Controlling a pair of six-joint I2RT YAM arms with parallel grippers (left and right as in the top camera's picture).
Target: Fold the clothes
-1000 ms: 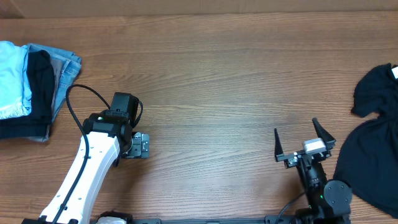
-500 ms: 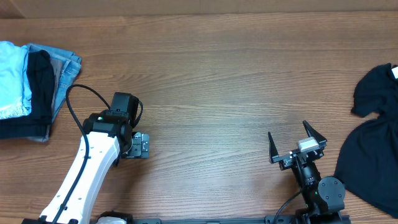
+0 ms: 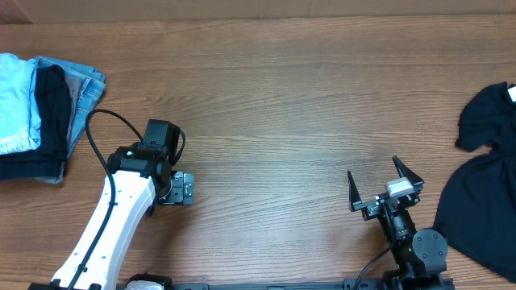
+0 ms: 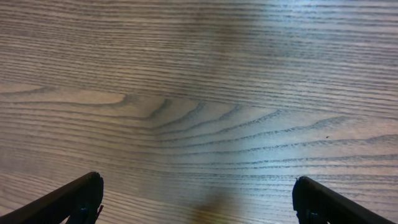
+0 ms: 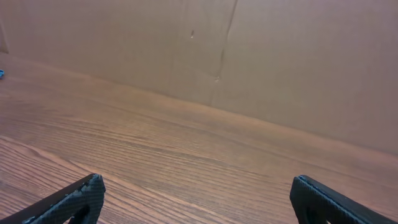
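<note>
The clothes lie in two places in the overhead view. At the far left is a pile: a light blue piece (image 3: 16, 101), a black piece (image 3: 53, 113) and a faded denim-like piece (image 3: 87, 87) under them. A loose, crumpled black garment (image 3: 482, 205) lies at the right edge. My left gripper (image 3: 179, 189) hangs over bare wood right of the pile, open and empty (image 4: 198, 186). My right gripper (image 3: 376, 179) stands open and empty left of the black garment, apart from it (image 5: 196, 183).
The wooden table (image 3: 274, 105) runs bare between the two arms. The right wrist view looks across the wood to a brown back wall (image 5: 249, 56). A black cable (image 3: 101, 153) loops beside the left arm.
My right gripper has shifted a little to the left and toward the front edge, then stopped. The left arm and the clothes have not moved.
</note>
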